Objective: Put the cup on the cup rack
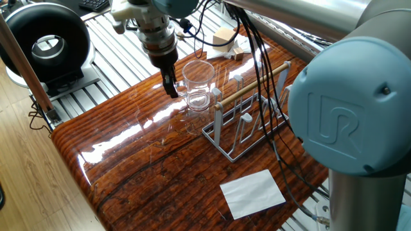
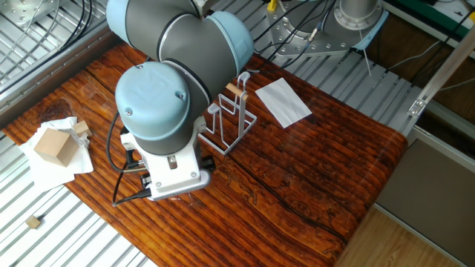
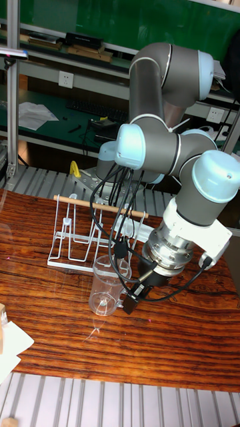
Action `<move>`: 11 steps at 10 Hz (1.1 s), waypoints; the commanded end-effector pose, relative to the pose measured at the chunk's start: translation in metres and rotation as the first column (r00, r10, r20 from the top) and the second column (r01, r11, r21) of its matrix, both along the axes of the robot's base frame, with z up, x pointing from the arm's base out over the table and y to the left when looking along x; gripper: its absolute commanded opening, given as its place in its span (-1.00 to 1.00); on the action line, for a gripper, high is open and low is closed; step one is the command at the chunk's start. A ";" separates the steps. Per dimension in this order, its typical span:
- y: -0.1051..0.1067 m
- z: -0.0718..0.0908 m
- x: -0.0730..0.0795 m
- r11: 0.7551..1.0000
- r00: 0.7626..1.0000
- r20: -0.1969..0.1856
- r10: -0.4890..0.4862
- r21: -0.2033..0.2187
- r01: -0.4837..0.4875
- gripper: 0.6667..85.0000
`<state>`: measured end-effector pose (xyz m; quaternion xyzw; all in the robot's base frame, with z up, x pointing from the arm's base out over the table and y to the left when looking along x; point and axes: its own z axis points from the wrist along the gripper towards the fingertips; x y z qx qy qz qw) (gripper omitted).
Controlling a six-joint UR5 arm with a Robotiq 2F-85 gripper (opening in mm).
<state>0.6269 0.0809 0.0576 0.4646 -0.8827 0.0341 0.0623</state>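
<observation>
The clear glass cup [image 1: 198, 85] stands upright on the table just left of the cup rack [image 1: 247, 122], and its reflection shows on the glossy table below it. My gripper [image 1: 171, 85] reaches down at the cup's left side and is open at its wall or handle. In the tall fixed view the cup [image 3: 107, 287] stands on the table in front of the cup rack [image 3: 73, 233], with the gripper [image 3: 132, 299] at its right side. In the other fixed view the arm hides both cup and gripper, and only the cup rack [image 2: 231, 122] shows.
A white paper sheet [image 1: 252, 192] lies on the table near the rack's front end. A wooden block on paper [image 2: 53, 144] sits at the table's far corner. A black round device [image 1: 45, 38] stands off the table. Arm cables hang over the rack.
</observation>
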 end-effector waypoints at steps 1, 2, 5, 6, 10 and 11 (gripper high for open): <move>0.006 0.002 0.002 1.000 1.000 0.006 -0.005 0.023 0.005 0.23; 0.008 0.004 0.002 1.000 1.000 0.005 -0.014 0.024 0.014 0.23; 0.016 0.013 0.006 0.999 0.999 0.007 -0.048 0.017 0.048 0.23; 0.016 0.014 0.008 0.998 0.999 0.006 -0.054 0.015 0.054 0.23; 0.000 0.016 0.017 0.998 0.999 0.035 -0.027 -0.058 0.029 0.23; -0.007 0.017 0.020 0.996 0.999 0.043 -0.015 -0.085 0.019 0.23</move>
